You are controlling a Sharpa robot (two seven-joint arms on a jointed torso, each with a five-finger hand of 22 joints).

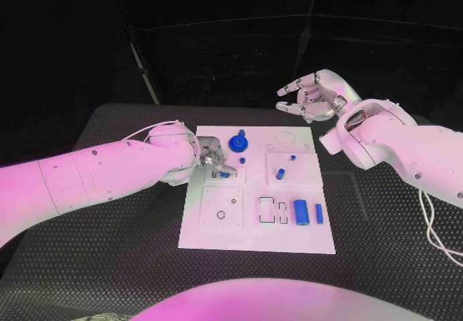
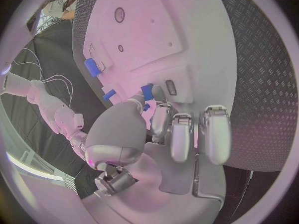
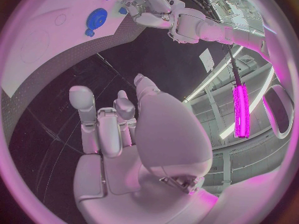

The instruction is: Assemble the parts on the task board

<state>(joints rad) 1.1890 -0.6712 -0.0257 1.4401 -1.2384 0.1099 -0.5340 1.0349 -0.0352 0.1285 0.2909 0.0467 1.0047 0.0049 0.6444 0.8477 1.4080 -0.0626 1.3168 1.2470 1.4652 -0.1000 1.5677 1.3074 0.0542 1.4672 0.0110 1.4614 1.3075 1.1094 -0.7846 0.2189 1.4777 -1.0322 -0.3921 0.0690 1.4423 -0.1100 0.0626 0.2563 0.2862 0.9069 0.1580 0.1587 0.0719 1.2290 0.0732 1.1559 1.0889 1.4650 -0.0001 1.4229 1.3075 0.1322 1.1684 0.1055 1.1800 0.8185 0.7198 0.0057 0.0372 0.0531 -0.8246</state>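
Right now the left hand (image 1: 212, 159) is down on the white board (image 1: 217, 234), near its far left part, fingers bunched over a small blue piece (image 1: 224, 174). From the left wrist view the fingertips (image 2: 161, 118) sit against that blue piece (image 2: 147, 91), and it looks pinched between the thumb and a finger, pressed at a raised square block of the board (image 2: 149, 35). Just beyond the left hand lies a blue gear (image 1: 239, 143) with a small knob on it. Well off to the other side, the right hand (image 1: 314, 95) hangs in the air past the board's far right corner, palm facing inward, fingers loosely apart and curled a little, with nothing in them. Towards the robot from that hand, on the board, sit two small blue pegs (image 1: 281, 173), and nearer still a blue cylinder (image 1: 301, 212) lying flat with a thin blue bar (image 1: 318, 213) just beside it.
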